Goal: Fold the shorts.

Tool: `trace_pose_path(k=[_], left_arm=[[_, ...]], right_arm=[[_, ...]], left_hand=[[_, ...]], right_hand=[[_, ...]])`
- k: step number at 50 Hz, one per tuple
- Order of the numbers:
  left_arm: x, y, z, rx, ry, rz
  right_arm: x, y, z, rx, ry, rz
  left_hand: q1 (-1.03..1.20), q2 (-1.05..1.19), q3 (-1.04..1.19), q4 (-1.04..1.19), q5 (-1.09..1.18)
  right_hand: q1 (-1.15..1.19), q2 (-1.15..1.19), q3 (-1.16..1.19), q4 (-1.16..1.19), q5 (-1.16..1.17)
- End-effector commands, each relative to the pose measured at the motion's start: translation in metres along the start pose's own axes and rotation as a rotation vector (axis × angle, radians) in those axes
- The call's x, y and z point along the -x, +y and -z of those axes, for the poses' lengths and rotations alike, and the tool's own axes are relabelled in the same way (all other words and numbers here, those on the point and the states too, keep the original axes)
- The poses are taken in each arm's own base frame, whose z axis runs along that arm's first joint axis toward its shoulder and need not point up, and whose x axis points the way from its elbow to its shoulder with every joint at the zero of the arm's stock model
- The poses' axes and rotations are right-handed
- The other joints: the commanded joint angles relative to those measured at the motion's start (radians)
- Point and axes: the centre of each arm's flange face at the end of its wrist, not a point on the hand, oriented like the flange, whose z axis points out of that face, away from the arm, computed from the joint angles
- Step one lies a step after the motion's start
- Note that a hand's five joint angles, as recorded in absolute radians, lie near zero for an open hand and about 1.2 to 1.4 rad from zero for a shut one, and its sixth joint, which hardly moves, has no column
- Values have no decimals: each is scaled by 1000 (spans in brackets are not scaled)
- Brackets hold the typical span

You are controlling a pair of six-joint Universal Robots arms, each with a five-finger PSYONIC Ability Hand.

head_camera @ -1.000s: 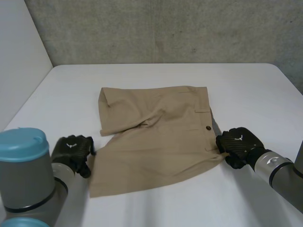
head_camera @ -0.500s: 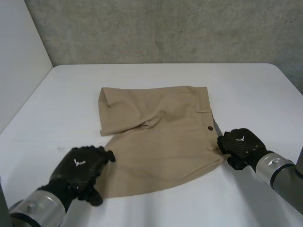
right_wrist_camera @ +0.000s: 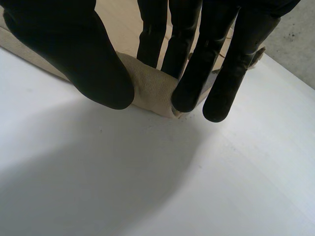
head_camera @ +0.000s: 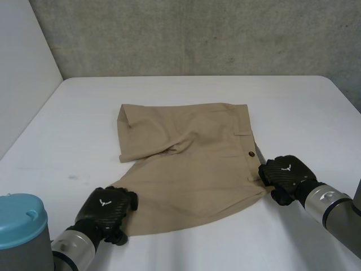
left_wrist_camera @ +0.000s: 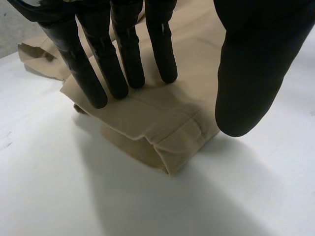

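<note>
The shorts [head_camera: 186, 164] lie spread flat at the middle of the worktop [head_camera: 169, 90]. The waistband [head_camera: 248, 148] faces the right edge and the legs face the left edge.

The left robot hand [head_camera: 106, 208] is at the hem corner [left_wrist_camera: 162, 132] nearest the front edge. It is open: straight fingers [left_wrist_camera: 123, 64] rest on top of the cloth, and the thumb [left_wrist_camera: 251, 73] stands just beside the corner without closing on it.

The right robot hand [head_camera: 286, 175] is at the front corner of the waistband. It is closed on that corner, with cloth humped between thumb [right_wrist_camera: 74, 54] and fingers [right_wrist_camera: 189, 73].

Risks:
- If the lift begins now, only the right side is secured. The left corner would probably slip out, and the fold would skew or drag the shorts across the worktop.
- The hem corner appears doubled, so a shallow pinch may take one layer only.
</note>
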Motion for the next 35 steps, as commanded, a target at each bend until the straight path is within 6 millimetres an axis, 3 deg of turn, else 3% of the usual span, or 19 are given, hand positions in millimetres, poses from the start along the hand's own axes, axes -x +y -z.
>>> trace_pose_path(k=[1, 10, 24, 35], left_arm=[[2, 1, -2, 3, -21, 0], [2, 4, -4, 16, -21, 0], [8, 4, -13, -12, -50, -61], [9, 5, -12, -9, -55, -61]], right_arm=[[0, 0, 0, 0, -1, 0], [0, 0, 0, 1, 0, 0], [0, 0, 0, 1, 2, 0], [1, 2, 1, 8, 3, -3]], left_hand=[[103, 103, 100, 100, 104], [118, 118, 114, 115, 119], [338, 338, 334, 335, 339], [799, 799, 795, 795, 800]], right_hand=[[513, 220, 215, 204, 232], [513, 220, 215, 204, 232], [513, 220, 215, 204, 232], [513, 220, 215, 204, 232]])
